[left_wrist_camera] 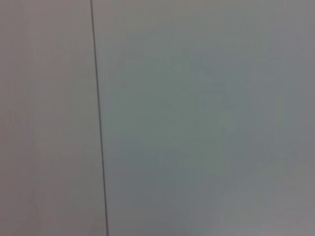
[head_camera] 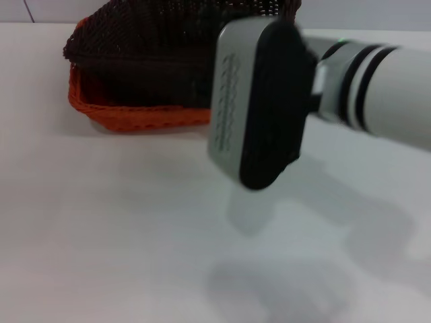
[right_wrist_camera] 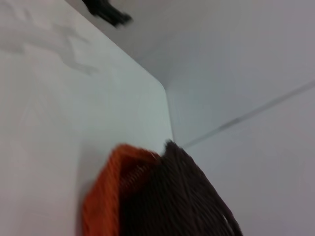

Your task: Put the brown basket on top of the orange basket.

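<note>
Two baskets: brown basket (head_camera: 155,50) tilted in orange basket (head_camera: 128,116).

Brown basket (head_camera: 155,54) and orange basket (head_camera: 128,116) are showing rough woven wicker; the desk (head_camera: 121,235) is looking smooth, matt.

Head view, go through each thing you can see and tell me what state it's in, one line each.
Brown basket: tilted, one side down inside the orange basket, the far side raised.
Orange basket: upright on the table, the brown basket partly inside it.
Right arm: raised above the table beside the baskets; its tool is in view.
Table: white, bearing both baskets.
Left arm: not in view.
</note>
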Available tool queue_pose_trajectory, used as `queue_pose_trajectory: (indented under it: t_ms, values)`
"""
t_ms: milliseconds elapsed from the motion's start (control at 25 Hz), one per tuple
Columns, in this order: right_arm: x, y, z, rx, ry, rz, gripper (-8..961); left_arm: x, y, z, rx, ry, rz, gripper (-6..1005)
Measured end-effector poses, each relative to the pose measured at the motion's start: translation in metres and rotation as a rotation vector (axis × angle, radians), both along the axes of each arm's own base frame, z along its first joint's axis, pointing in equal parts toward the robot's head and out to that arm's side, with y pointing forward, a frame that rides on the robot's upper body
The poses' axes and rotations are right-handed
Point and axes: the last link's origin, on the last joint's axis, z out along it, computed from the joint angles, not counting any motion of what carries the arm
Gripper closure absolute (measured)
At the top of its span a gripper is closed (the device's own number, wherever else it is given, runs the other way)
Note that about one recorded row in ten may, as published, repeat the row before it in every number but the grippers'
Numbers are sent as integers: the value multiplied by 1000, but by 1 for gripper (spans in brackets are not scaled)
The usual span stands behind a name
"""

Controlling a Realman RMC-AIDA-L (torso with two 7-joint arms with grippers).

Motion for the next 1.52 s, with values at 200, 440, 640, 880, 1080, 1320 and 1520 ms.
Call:
queue_pose_trajectory:
  t_ms: [200,440,640,880,1080,1320,1520]
  values:
    - [8,12,18,44,-5,-59,335,-4,-4,1,3,-1,17,157]
    - [9,21,30,76,13,-88,335,-5,-5,1,1,-1,22,157]
    - [-17,-9,21,1,69,-35,335,-5,-6,0,-5,2,22,157]
    - [-42,-45,-4,-98,98,86,335,-6,-8,1,-1,-1,20,157]
    - [-30,12,38,135,396,53,336,-5,-10,3,16,6,10,157]
    - [31,29,80,357,838,-27,336,-6,-12,5,27,2,18,157]
    - [93,25,90,505,1046,-161,336,-7,-12,6,34,1,20,157]
